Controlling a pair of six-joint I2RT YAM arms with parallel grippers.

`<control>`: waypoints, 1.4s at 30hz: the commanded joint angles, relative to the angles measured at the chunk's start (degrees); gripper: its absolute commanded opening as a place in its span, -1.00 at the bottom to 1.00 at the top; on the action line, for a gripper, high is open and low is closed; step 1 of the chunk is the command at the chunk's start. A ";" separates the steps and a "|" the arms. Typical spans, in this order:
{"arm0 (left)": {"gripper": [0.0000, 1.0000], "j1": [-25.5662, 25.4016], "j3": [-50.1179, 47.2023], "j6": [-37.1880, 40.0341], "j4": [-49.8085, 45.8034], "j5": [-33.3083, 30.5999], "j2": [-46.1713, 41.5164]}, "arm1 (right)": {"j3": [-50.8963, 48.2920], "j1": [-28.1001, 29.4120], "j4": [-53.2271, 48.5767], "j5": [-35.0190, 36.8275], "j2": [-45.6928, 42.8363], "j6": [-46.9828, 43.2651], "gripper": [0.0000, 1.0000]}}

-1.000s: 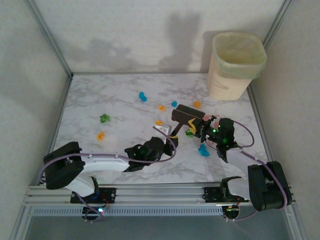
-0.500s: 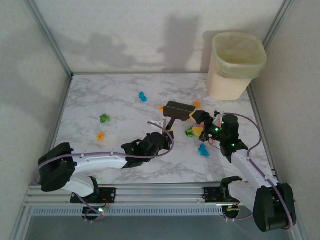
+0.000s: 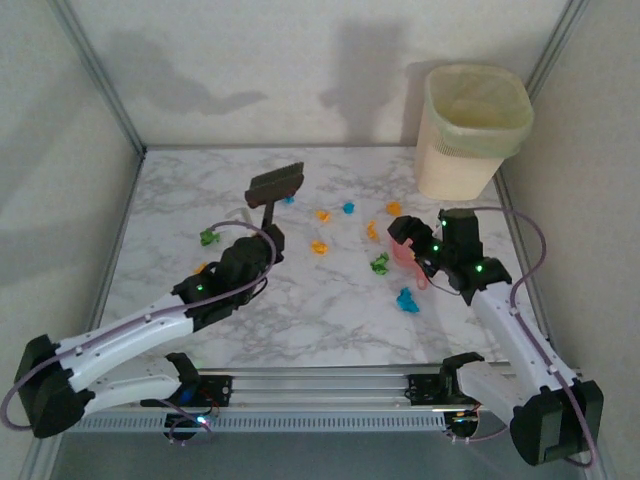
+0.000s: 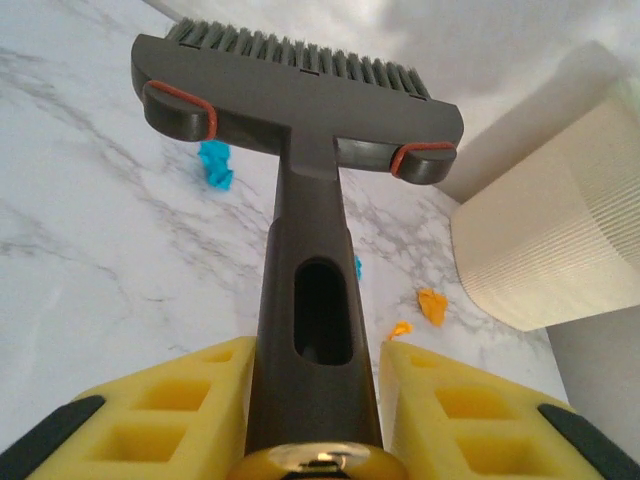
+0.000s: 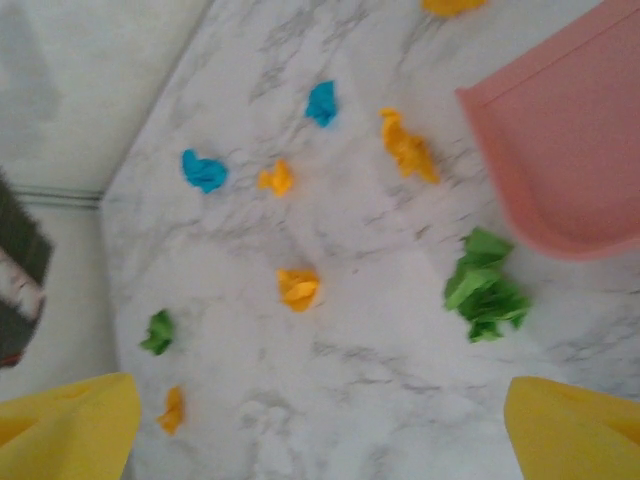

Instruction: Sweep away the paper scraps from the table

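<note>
Top external: table (image 3: 330, 325), sweeping not yet begun, by the look of it
Item, scraps (image 3: 407, 299): blue, orange and green, all loose on the marble, scattered left of the bin (image 3: 470, 130) and nearer than it
Item, left gripper (image 4: 315, 400): clenched on the brush (image 3: 275, 185) handle, head apparently raised off the marble, well left of the bin
Item, right gripper (image 5: 320, 430): fingers wide apart, nothing between them
Item, dustpan (image 5: 560, 150): flat in front of the bin, ungripped
Step in hand, as judged: readying the tools. Next move calls for the right gripper to take the dustpan and press its lip down, and for the brush to drop behind the scraps and draw them in. These are light bits, apt to skip
</note>
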 commanded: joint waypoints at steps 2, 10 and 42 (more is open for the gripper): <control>-1.00 0.61 -3.88 -1.35 -2.66 -1.98 -5.84 | 8.28 1.88 -16.46 7.35 6.29 -12.10 0.81; -1.00 0.92 -9.41 -1.50 -1.86 -4.87 -15.55 | 14.74 7.04 -30.37 19.71 13.41 -17.89 0.78; -1.00 0.94 -12.08 -5.43 -4.66 -8.98 -21.52 | 10.72 3.14 -26.49 24.63 33.89 -23.55 0.45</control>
